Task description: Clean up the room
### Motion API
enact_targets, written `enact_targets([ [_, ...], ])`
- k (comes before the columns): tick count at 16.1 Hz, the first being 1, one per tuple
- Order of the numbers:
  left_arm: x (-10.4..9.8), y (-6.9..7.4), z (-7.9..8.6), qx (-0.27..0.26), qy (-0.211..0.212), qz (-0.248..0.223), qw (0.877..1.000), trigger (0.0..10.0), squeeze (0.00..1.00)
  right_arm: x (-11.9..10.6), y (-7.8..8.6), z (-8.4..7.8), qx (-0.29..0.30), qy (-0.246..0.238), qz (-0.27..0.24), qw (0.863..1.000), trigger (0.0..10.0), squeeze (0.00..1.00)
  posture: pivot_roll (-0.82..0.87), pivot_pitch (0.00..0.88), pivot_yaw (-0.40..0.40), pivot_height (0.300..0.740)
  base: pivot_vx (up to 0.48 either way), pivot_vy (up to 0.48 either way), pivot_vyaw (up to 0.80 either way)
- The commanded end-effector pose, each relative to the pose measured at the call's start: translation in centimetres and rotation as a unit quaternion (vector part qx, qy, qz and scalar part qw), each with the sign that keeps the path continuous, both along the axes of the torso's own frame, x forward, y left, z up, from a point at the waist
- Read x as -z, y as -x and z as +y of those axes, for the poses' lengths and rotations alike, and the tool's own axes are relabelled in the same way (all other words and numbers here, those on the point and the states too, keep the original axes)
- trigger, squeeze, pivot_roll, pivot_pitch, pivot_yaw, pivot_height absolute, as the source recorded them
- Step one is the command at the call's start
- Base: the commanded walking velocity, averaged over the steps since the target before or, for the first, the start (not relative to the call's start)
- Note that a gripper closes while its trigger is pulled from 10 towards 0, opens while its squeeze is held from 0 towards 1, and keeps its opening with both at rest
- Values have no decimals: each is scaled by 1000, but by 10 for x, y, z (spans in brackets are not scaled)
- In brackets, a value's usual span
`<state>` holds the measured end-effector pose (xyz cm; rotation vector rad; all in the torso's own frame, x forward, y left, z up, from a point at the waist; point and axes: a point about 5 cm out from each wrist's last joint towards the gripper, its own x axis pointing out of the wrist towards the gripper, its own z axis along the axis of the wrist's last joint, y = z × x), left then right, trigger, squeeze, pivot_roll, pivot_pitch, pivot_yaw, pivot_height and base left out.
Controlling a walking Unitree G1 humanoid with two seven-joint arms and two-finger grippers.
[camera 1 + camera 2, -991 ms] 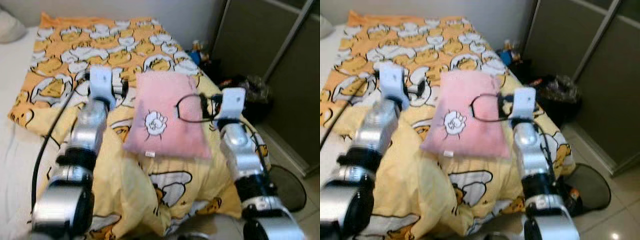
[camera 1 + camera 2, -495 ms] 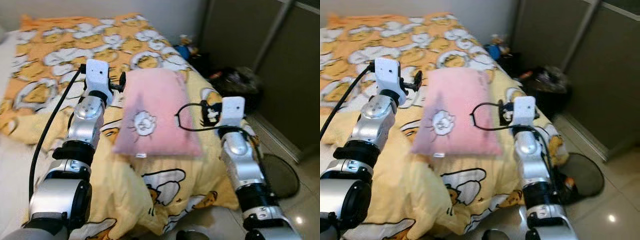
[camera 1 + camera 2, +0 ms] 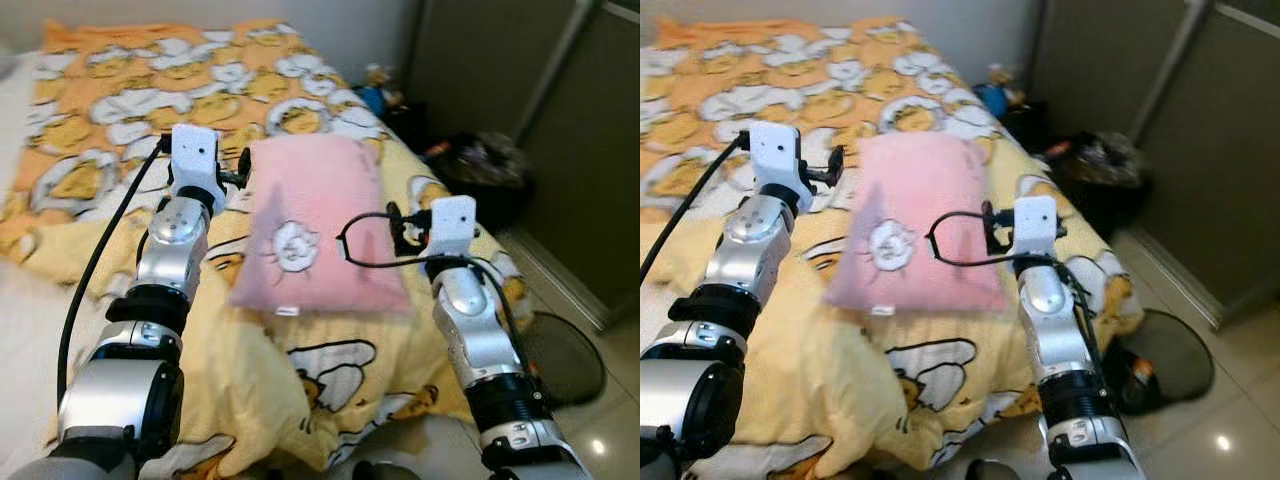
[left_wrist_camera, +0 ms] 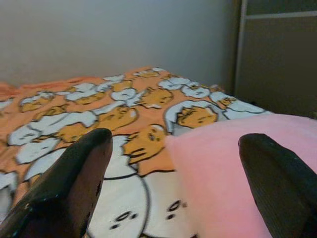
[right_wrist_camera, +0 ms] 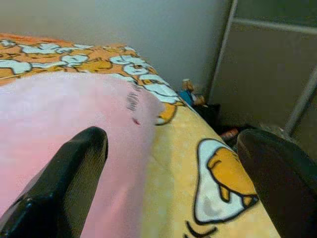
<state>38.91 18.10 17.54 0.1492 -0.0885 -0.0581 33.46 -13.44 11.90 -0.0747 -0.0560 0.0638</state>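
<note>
1. A pink pillow (image 3: 312, 230) with a small white cartoon print lies on the bed (image 3: 60, 270), on top of a yellow-orange blanket (image 3: 110, 110) printed with egg characters.
2. The left pincer (image 4: 173, 173) is spread wide at the pillow's left edge, one finger (image 4: 64, 183) over the blanket, the other over the pink fabric.
3. The right pincer (image 5: 168, 178) is also spread wide at the pillow's right edge, one finger (image 5: 59, 183) over the pillow, the other over the blanket.
4. Neither pincer holds anything.
5. Beside the bed, on the robot's right, a dark bag (image 3: 480, 165) sits by a sliding wardrobe door (image 3: 560, 120).
</note>
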Motion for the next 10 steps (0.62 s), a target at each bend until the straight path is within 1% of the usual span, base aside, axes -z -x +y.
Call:
enact_targets([
  [1,0,0,2,-3,-6,1,1000,10000,0,1,2,3,-3,1,-2,1000,10000,0,-138,26,10,726,0,480,0],
  [2,0,0,2,-6,-12,-1,1000,10000,0,2,3,4,-5,3,3,1000,10000,0,-138,26,10,726,0,315,-800],
  [8,5,0,1,-13,-15,7,1000,10000,0,3,3,4,0,0,6,1000,10000,0,-132,37,11,726,0,0,-800],
  [10,6,-1,-4,-11,-13,12,1000,10000,0,2,3,4,-1,1,1,1000,10000,0,-134,37,14,726,0,0,0],
])
